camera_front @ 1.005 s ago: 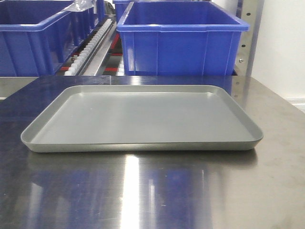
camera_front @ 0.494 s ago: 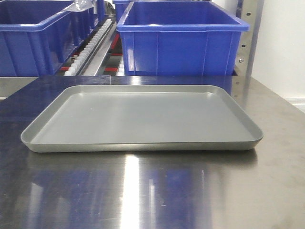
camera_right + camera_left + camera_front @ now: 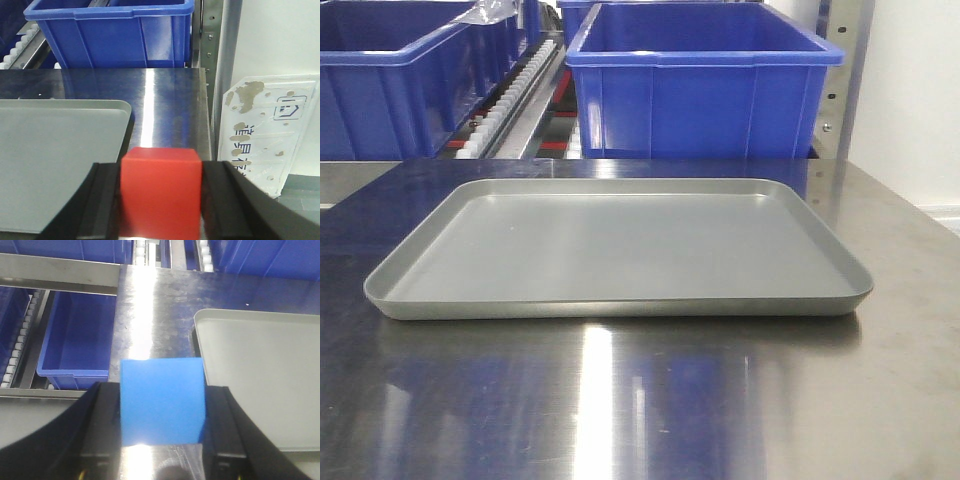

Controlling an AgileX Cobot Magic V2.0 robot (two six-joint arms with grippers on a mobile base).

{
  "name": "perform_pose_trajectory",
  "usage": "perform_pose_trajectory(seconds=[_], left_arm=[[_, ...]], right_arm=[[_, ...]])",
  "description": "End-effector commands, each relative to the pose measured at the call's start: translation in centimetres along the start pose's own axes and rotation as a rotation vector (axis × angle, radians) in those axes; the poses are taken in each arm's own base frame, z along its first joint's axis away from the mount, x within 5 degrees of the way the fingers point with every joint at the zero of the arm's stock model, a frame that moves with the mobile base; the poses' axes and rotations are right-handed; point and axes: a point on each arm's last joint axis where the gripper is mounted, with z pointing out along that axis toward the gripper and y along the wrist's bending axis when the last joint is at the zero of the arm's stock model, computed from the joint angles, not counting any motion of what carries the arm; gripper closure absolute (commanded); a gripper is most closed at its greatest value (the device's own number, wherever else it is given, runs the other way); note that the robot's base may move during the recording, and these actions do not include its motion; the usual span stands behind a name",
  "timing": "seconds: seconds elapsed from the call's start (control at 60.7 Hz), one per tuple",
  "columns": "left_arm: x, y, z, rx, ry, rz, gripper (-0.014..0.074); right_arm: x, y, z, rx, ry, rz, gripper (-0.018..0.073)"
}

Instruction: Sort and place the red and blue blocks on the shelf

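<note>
A flat grey tray (image 3: 620, 308) with a low rim lies on a shiny steel tabletop (image 3: 880, 400), its long side facing the camera. Behind the tray's right half stands a large blue bin (image 3: 700, 100). A second blue bin (image 3: 380, 95) sits behind the tray's left corner, cut off by the frame edge. Between the bins a track of white rollers (image 3: 510, 100) runs back from the tray. Behind the tray's far right corner rises the shelf (image 3: 842, 80), a perforated steel upright against a white wall (image 3: 915, 100). Blue reflections streak the tabletop in front of the tray.

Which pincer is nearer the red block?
Right. The right pincer grips the red block; the left pincer holds the blue block beside the tray's other edge.
</note>
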Motion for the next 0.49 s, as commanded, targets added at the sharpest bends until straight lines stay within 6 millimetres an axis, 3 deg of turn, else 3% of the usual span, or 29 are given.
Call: perform_pose_trajectory(seconds=[0.0,0.478], left_arm=[[-1.63,-0.26,-0.53,0.019,-0.113,0.0,0.0469],[-1.63,-0.26,-0.53,0.019,-0.113,0.0,0.0469]], right_arm=[[-1.84,0.12,-0.27,-0.003,-0.123,-0.009,0.0499],[-1.84,0.12,-0.27,-0.003,-0.123,-0.009,0.0499]])
